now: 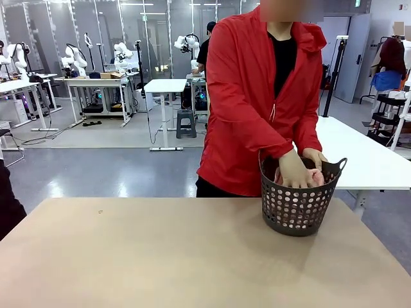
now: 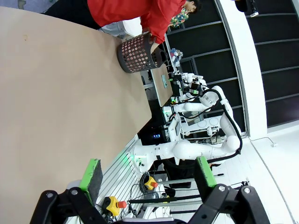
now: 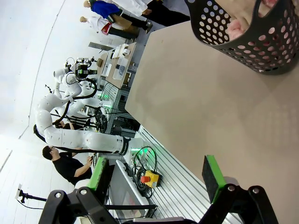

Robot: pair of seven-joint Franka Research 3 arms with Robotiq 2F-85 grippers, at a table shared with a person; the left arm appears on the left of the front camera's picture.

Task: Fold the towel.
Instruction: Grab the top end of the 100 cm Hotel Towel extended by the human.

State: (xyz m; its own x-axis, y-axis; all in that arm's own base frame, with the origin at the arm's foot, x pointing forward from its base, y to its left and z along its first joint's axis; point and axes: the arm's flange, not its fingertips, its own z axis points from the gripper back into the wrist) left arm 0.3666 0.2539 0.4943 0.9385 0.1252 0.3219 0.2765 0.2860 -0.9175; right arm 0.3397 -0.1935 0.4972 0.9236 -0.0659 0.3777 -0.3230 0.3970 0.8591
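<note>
- The towel (image 1: 315, 178) is mostly hidden. Only salmon-pink patches show above the rim and around the person's hands, so its weave, its outline and whether it is folded cannot be made out.
- In the right wrist view the towel (image 3: 233, 28) shows as pink bits through the holes in the wall, with a scrap cut off by the picture's top edge.
- It lies bunched inside the black perforated basket (image 1: 297, 212). The basket stands upright on the bench (image 1: 128, 256), at about 2 o'clock on the top as seen from the robot's side, near the far edge.
- Both of the person's hands reach down into the basket onto the cloth. The nearer hand (image 1: 294, 172) rests at the middle and the other hand (image 1: 314, 156) lies at 1 o'clock from it, by the rim. The fingertips are hidden behind the wall.
- The person (image 1: 257, 96), in a red jacket, stands at the far edge just behind the basket.
- In the left wrist view the basket (image 2: 138, 53) is small, at 12 o'clock, and its contents cannot be seen.
- In the right wrist view the basket (image 3: 243, 32) sits in the 1 o'clock corner, its upper part cut off.
- The left gripper (image 2: 148, 171), at 6 o'clock in its own view, has its green pads wide apart with nothing between them, well apart from the basket.
- The right gripper (image 3: 156, 171) likewise stands with jaws apart, holding nothing, over the near part of the bench (image 3: 196, 102).
</note>
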